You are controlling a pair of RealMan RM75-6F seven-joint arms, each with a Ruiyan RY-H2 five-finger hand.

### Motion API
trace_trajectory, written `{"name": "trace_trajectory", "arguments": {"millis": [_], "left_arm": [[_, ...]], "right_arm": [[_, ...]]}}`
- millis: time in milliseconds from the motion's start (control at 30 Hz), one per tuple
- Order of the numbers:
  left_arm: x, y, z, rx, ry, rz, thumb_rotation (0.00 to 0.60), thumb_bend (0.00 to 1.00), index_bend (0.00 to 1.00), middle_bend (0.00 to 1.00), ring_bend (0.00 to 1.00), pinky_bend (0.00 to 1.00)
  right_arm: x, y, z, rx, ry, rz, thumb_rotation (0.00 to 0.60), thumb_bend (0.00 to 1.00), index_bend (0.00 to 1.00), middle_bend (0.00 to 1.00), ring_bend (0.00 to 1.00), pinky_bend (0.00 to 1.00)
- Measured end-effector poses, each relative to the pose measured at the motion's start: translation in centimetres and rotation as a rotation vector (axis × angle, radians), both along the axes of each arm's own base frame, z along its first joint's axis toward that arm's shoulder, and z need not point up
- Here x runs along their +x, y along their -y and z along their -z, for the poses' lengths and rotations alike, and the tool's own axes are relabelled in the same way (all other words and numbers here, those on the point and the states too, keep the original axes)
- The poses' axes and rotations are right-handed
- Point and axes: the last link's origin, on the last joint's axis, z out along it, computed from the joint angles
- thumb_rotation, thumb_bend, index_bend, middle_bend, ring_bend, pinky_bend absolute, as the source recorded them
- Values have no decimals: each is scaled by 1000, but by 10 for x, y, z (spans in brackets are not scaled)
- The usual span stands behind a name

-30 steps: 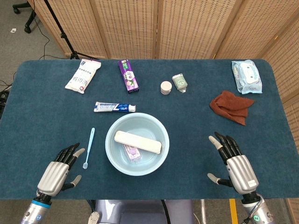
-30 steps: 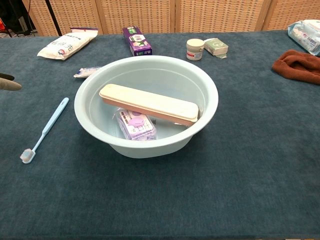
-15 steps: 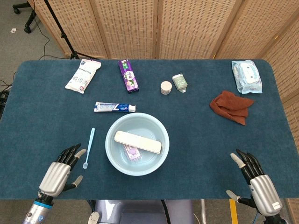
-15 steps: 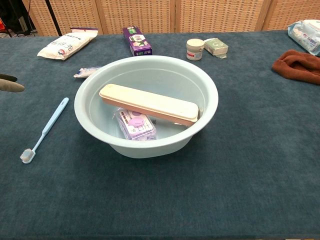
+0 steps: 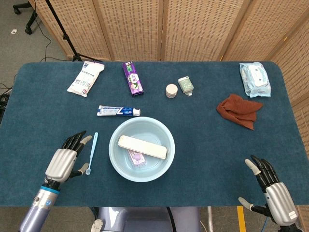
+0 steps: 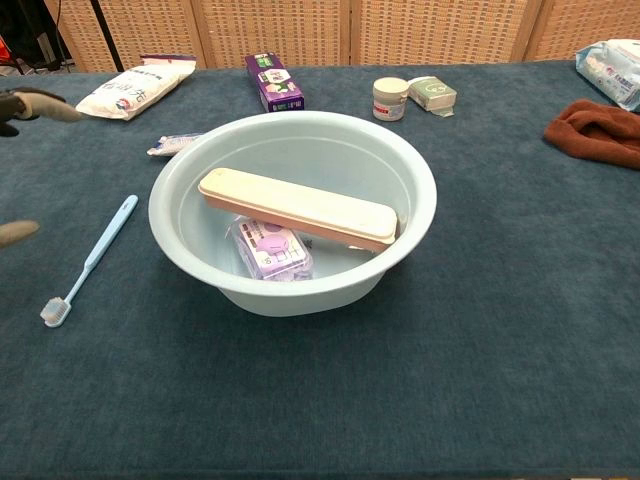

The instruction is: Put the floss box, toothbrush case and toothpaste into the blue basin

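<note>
The blue basin (image 5: 118, 159) (image 6: 415, 170) stands near the table's front middle. Inside it the cream toothbrush case (image 5: 143, 147) (image 6: 297, 208) lies slanted over the purple floss box (image 5: 136, 158) (image 6: 270, 249). The toothpaste (image 5: 119, 111) (image 6: 172, 144) lies flat on the cloth just behind the basin. My left hand (image 5: 66, 157) hovers open left of the basin, beside a light blue toothbrush (image 5: 91, 152) (image 6: 90, 260); only its fingertips (image 6: 30, 103) show in the chest view. My right hand (image 5: 269, 187) is open at the front right corner, holding nothing.
At the back lie a white packet (image 5: 85, 78), a purple box (image 5: 132, 78), a small white jar (image 5: 171, 90) and a green-grey box (image 5: 186, 85). A wet-wipes pack (image 5: 255, 79) and a rust-red cloth (image 5: 238, 110) sit at the right.
My right hand has drawn back from beside the basin to the front right corner. My left hand has moved forward and up along the toothbrush.
</note>
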Motion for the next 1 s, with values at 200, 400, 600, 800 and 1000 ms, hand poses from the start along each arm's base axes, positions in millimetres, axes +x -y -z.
{"name": "trace_trajectory", "arguments": {"millis": [200,400,600,800,1000], "left_arm": [[11,-46,-1,8,-45,-15,600,322,0,0,0,106],[16,-85,10,0,-127,-27,600,325,1,0,0,106],[19,-113,27,-18,-167,-56,600,328,35,0,0,106],[29,-145,43,-6,-208,-66,600,329,65,0,0,106],[41,-175,54,12,-223,-98,600,331,92,0,0,106]], "right_arm": [[-3,3,0,1,1,9,600,105,0,0,0,0],[-4,4,0,-2,2,15,600,105,0,0,0,0],[-8,6,-1,-4,4,29,600,105,0,0,0,0],[-12,10,-4,-15,10,49,600,105,0,0,0,0],[-15,13,-7,-25,15,57,600,105,0,0,0,0]]}}
